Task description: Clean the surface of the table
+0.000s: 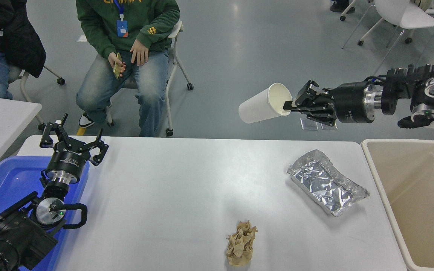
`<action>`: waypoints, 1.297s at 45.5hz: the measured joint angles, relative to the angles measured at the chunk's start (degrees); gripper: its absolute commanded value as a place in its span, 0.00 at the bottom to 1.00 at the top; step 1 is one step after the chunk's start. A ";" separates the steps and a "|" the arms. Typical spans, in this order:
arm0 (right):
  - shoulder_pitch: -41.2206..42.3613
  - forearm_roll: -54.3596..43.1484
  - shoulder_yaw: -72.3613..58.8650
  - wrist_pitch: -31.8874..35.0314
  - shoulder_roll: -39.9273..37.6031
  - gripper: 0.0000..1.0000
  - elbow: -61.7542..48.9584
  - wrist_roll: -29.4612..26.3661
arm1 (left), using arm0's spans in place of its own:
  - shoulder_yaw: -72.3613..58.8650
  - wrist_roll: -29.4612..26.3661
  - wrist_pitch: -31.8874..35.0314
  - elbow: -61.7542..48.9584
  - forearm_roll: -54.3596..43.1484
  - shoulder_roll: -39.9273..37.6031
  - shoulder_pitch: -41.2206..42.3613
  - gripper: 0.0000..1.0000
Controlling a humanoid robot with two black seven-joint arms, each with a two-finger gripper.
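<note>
1. Two black arms show in the frame, one at the lower left and one at the right edge.
2. The right gripper (289, 106) is in the upper right of the frame, up in the air past the far edge of the table (171, 188).
3. Its fingers are pinching the rim of a white paper cup (264, 103), one finger inside the mouth.
4. The cup lies on its side in the air, its open mouth facing right toward the gripper and its bottom pointing left.
5. The table fills the middle and bottom of the frame. It is white and wide.
6. A foil bag (326, 182) sits on the table at the right, tilted at an angle and crinkled.
7. A brown paper wad (241, 244) sits on the table at the bottom middle, well apart from the bag.
8. A beige bin (424, 195) stands just beside the table's right edge, at the lower right of the frame.
9. The left gripper (73, 145) is parked at the lower left, with its fingers spread wide, over the edge of a blue tub (2, 184).
10. A person in a green top (126, 22) sits on a chair at the upper left, past the table, with a phone (116, 66) in one hand.
11. A white chair (401, 17) stands at the upper right of the frame.
</note>
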 measured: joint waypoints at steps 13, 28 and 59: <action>-0.30 -0.38 -1.67 -0.77 -0.68 0.00 -6.78 0.00 | 0.00 0.00 0.00 0.00 0.00 0.00 0.00 1.00; -1.14 -0.47 -4.03 -2.68 -1.73 0.00 -15.21 0.18 | 0.00 0.00 0.03 0.00 0.00 0.00 0.00 1.00; -10.02 -0.52 -5.03 -5.18 -3.79 0.00 -34.79 0.67 | 0.00 -0.01 0.07 0.03 -0.01 0.01 0.00 1.00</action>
